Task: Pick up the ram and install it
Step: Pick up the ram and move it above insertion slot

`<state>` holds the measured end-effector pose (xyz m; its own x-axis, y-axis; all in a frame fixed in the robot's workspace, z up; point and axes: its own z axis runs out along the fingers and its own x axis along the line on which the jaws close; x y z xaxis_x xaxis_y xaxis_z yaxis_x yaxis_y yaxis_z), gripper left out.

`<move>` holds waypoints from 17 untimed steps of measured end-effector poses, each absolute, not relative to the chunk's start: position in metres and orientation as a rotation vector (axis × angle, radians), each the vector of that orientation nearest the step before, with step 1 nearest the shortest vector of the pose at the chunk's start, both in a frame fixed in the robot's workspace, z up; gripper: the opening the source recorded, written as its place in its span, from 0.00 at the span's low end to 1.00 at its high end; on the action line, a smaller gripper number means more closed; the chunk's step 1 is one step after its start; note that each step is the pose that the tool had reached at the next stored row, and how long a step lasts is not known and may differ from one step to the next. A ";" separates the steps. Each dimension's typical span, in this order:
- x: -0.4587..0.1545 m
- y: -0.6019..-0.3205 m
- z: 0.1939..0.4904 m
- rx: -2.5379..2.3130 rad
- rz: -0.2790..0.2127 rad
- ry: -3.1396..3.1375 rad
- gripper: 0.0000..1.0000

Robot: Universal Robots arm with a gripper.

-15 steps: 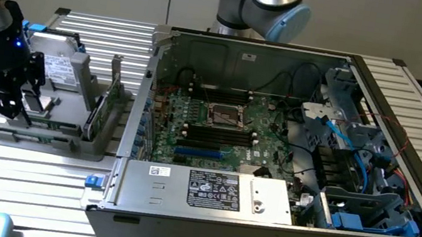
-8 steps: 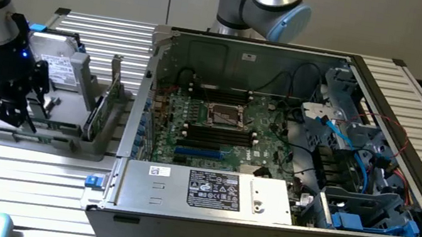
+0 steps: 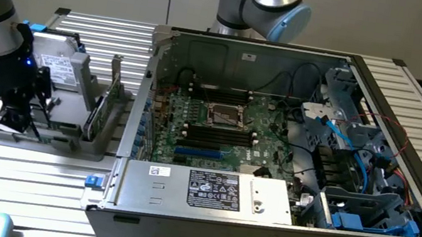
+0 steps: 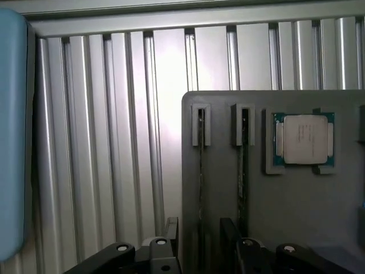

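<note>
The gripper (image 4: pixel 201 231) stands part open, holding nothing, its fingers apparently straddling the ram (image 4: pixel 201 165), which stands edge-on in the grey holder (image 4: pixel 296 208). This is the pick-up step; closing calls for squareness on that thin edge.

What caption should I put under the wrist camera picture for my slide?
Open claw above a gray tray holding two ram sticks on edge and a processor chip, on a slatted table.
</note>
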<state>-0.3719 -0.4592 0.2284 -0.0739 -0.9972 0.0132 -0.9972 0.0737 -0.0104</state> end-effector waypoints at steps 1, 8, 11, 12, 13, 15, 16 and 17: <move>-0.372 -0.459 0.227 2.139 0.022 -2.301 0.42; -0.372 -0.459 0.216 2.148 0.007 -2.304 0.42; -0.372 -0.459 0.211 2.147 0.012 -2.301 0.42; -0.372 -0.459 0.210 2.147 0.012 -2.301 0.42; -0.372 -0.459 0.208 2.148 0.012 -2.300 0.42; -0.372 -0.459 0.207 2.149 0.012 -2.299 0.42; -0.372 -0.458 0.207 2.148 0.012 -2.299 0.42; -0.372 -0.458 0.206 2.148 0.011 -2.298 0.42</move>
